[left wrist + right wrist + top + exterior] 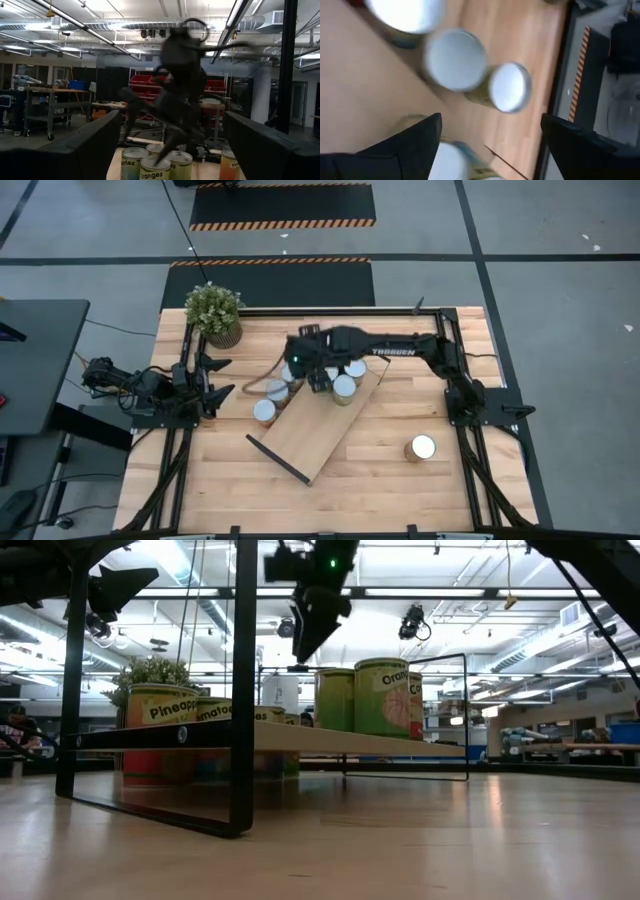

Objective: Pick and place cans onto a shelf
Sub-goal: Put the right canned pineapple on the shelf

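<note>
1. Wood first: the shelf [318, 428] lies at a slant across the counter [380, 480], its far end directly below the right tool [318, 380]; black wire frames close both short ends.

2. Done, as I judge it: two cans [344, 388] stand on the shelf's far end just beside the right tool, on its arm side; the low view shows three tall tins up on the board; a third silver top there sits at the board's edge.

3. Left to do: several cans [265, 411] are bunched on the counter beside the shelf's long edge, between the two tools, and one lone can [421, 447] stands well apart from the right tool, near that arm's base; I cannot count the bunch exactly, as the arm covers part of it.

4. Right tool: it hangs above the shelf's far end with its fingers spread and nothing between them; its wrist view looks down on bare board and silver tops below.

5. Left tool [222, 376]: it waits near its own base at the counter's edge, fingers spread and empty, facing the bunch of cans.

6. Judgement: the job looks under halfway; most tins are yet to be lifted.
</note>
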Robot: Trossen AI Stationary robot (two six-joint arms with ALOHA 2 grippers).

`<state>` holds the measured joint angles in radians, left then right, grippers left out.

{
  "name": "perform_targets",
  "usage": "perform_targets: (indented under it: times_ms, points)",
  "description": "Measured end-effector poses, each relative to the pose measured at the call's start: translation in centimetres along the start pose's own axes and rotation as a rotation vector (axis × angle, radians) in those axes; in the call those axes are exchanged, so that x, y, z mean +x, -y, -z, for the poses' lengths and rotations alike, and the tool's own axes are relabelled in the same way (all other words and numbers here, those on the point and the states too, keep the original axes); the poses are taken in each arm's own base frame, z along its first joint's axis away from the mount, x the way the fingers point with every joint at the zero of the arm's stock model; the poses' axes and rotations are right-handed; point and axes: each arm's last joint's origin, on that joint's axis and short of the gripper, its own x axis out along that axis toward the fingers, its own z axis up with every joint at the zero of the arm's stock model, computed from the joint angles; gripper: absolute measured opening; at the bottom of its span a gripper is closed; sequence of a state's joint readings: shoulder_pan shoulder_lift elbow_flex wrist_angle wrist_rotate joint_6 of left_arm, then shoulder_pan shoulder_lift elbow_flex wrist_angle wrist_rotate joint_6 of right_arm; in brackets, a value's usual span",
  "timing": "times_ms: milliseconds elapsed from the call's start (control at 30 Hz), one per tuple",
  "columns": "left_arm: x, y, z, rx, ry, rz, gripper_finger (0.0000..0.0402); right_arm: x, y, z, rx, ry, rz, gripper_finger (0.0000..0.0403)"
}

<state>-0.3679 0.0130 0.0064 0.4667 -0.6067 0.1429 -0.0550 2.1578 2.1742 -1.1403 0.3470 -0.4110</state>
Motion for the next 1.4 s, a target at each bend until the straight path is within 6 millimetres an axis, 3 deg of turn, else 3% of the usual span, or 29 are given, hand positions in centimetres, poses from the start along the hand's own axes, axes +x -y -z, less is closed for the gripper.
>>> perform_targets:
  times_ms: [133,300,500,633,800,1033,1267,1400]
  points:
    - [0.0,0.0,0.0,0.000,0.000,0.000,0.0355,-1.2,-2.9,-0.9,-0.039,-0.001,-0.014,0.0348]
    - [0.0,0.0,0.0,0.001,0.000,0.000,0.0355,-4.4,-5.9,-1.2,-0.016,-0.028,-0.062,0.0348]
    - [0.0,0.0,0.0,0.001,-0.002,-0.001,0.0355,-6.3,-9.1,-0.6,0.106,-0.130,-0.233,0.0348]
    - [0.0,0.0,0.1,0.004,-0.008,-0.001,0.0355,-7.5,-11.9,0.1,0.136,-0.232,-0.242,0.0348]
    - [0.0,0.0,0.1,-0.001,-0.008,-0.002,0.0355,-10.2,-14.2,1.2,0.220,-0.221,-0.246,0.0348]
    - [0.0,0.0,0.1,0.000,-0.012,-0.001,0.0355,-10.6,-16.4,6.5,0.419,-0.311,-0.221,0.0348]
    - [0.0,0.0,0.2,-0.018,-0.014,-0.001,0.0355,-8.6,-17.2,12.6,0.744,-0.398,-0.367,0.0349]
    - [0.0,0.0,0.1,-0.018,-0.013,-0.001,0.0355,-7.5,-18.0,16.0,0.811,-0.479,-0.392,0.0364]
